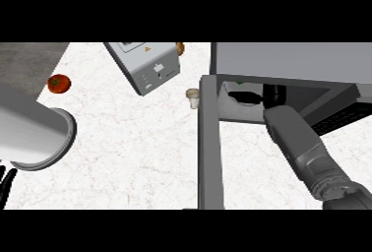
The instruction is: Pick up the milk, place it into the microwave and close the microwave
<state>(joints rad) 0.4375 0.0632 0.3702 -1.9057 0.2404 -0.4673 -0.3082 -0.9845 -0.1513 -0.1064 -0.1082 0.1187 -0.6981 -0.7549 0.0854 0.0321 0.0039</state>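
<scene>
Grey left forearm looms nearest, while right-hand fingers have let go of the white milk carton inside the grey microwave; withdrawing seems wise now.

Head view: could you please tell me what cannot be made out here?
All in head view.
Milk: hidden inside the microwave, behind the right hand.
Right hand's release: lost in the microwave's dark interior.
Left hand: cut off by the left edge.
</scene>
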